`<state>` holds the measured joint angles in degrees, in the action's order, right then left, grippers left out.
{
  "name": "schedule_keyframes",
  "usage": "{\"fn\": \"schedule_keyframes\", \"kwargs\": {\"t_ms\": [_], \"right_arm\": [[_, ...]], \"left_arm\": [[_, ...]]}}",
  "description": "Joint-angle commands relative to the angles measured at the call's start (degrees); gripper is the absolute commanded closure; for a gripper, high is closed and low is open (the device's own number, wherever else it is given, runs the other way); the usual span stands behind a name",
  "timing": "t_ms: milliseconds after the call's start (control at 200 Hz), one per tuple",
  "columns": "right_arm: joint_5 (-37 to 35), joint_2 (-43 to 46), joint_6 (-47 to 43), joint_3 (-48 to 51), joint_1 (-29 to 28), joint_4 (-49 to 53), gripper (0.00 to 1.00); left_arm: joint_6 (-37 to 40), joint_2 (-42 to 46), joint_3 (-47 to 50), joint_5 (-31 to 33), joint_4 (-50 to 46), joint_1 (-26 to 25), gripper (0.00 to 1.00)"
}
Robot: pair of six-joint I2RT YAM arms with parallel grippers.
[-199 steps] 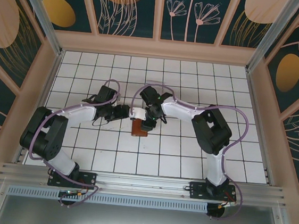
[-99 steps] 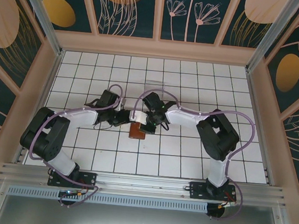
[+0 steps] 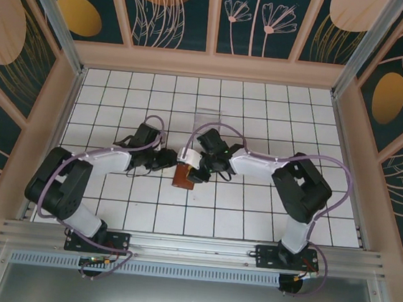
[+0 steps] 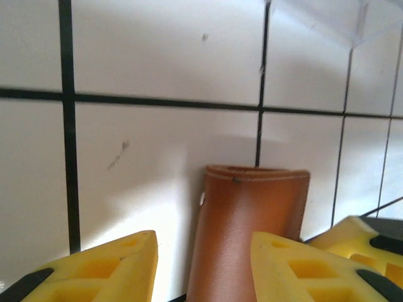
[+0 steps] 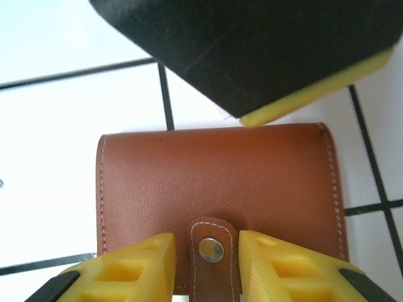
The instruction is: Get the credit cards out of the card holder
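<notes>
The brown leather card holder [image 3: 182, 176] lies closed on the white tiles, its snap tab [image 5: 212, 251] fastened. The credit cards are hidden inside it. My left gripper [image 3: 166, 161] reaches in from the left. In its wrist view the holder [image 4: 245, 233] stands between the yellow pads [image 4: 101, 267]; the left pad is clear of the leather, and the left gripper [image 4: 203, 242] is open. My right gripper [image 5: 206, 242] is open too, its pads [image 5: 126, 270] straddling the snap tab with narrow gaps. From above, the right gripper [image 3: 195, 167] hovers at the holder's far edge.
A clear plastic box [image 3: 207, 117] stands faintly a few tiles behind the holder. The left gripper's black and yellow finger [image 5: 283, 56] crosses the top of the right wrist view. Wooden walls [image 3: 62, 100] ring the tiled floor.
Both grippers have closed in on the card holder. The right arm's wrist has turned a little, and the holder has shifted slightly left.
</notes>
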<state>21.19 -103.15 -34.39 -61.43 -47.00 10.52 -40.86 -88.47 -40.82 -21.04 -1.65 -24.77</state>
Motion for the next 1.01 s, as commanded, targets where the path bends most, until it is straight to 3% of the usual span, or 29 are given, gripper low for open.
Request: {"fn": "schedule_keyframes", "kwargs": {"t_ms": [0,145,335,520,571,691,811,1001], "right_arm": [[-1.9,4.4,10.1,1.4,-1.2,-3.7,0.63],[-6.9,6.2,21.9,1.6,-3.3,-3.3,0.56],[-16.9,6.0,44.4,-0.6,-6.3,-1.3,0.55],[-22.3,3.3,67.8,-6.3,-6.6,9.5,0.58],[-24.0,3.1,71.0,-6.7,-7.4,10.6,0.58],[-25.8,2.5,76.1,-7.5,-8.7,12.3,0.46],[-26.6,-0.3,78.3,-10.3,-9.0,15.4,0.21],[-28.8,-4.5,80.0,-13.5,-9.4,18.4,0.18]], "left_arm": [[-0.5,1.5,-1.1,4.1,0.4,0.0,0.56],[0.7,1.0,-2.8,4.6,-0.5,0.6,0.55],[2.6,1.0,-4.5,5.7,-2.5,2.5,0.55],[4.9,1.5,-5.0,5.3,-4.3,5.6,0.55],[5.5,1.7,-5.2,5.1,-4.7,6.2,0.55],[6.6,1.8,-5.8,5.2,-5.8,6.5,0.54],[6.9,1.5,-6.0,4.0,-5.9,6.5,0.54],[6.2,1.9,-5.4,3.0,-5.1,6.5,0.54]]}}
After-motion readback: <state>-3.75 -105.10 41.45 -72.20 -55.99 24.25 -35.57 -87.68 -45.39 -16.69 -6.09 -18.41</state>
